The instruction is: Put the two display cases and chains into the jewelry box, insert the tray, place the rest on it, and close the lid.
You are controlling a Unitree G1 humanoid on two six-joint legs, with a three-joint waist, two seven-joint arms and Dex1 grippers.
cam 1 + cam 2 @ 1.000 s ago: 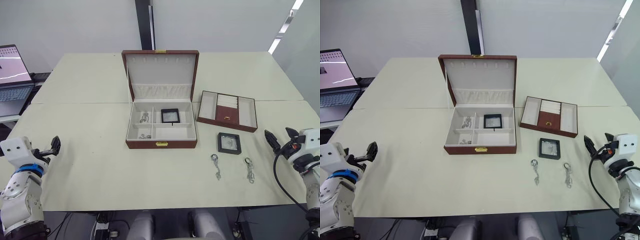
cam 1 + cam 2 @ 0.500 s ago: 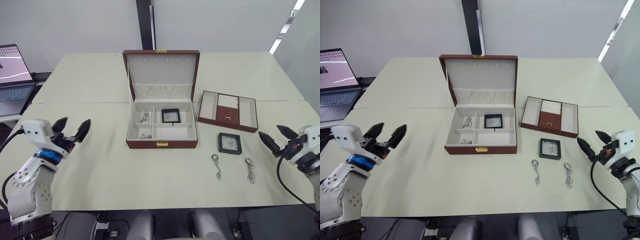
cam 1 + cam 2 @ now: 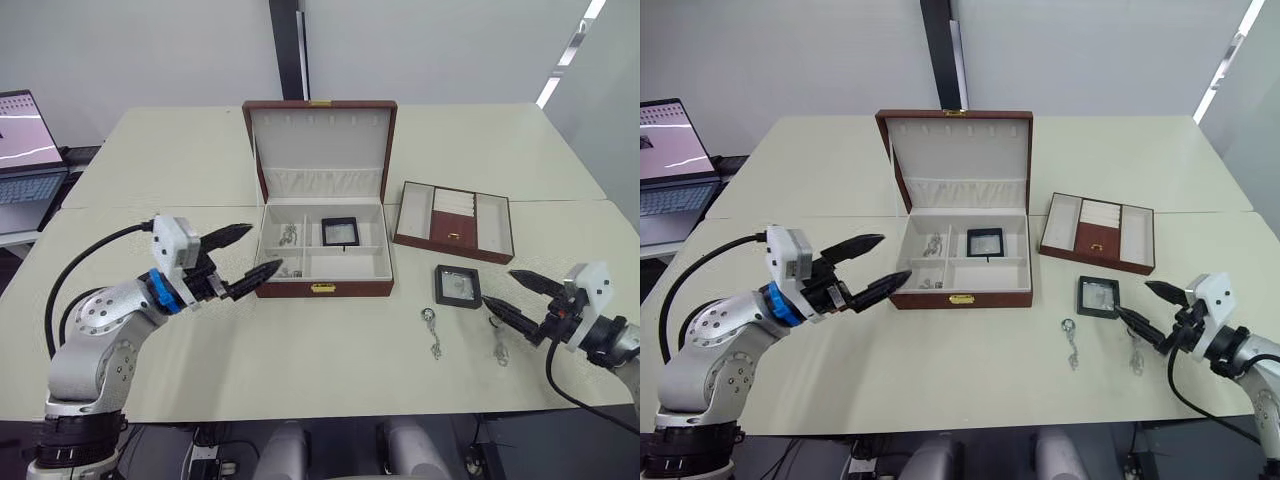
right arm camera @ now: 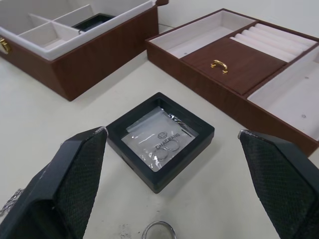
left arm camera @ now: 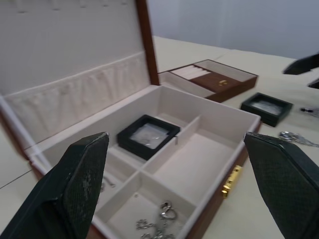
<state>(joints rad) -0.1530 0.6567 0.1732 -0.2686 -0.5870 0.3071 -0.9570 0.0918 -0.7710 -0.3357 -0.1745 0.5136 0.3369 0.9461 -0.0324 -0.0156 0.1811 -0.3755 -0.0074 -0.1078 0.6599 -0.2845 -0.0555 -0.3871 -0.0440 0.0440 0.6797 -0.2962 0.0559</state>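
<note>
I had the left gripper point(image 3: 243, 254) with jaws spread at the open jewelry box point(image 3: 322, 288), one display case point(image 3: 340, 231) and chains point(image 3: 289, 235) already inside; the right gripper point(image 3: 510, 295), jaws spread, hovered by the second case point(image 3: 458, 286) on the surface point(image 3: 300, 350)
</note>
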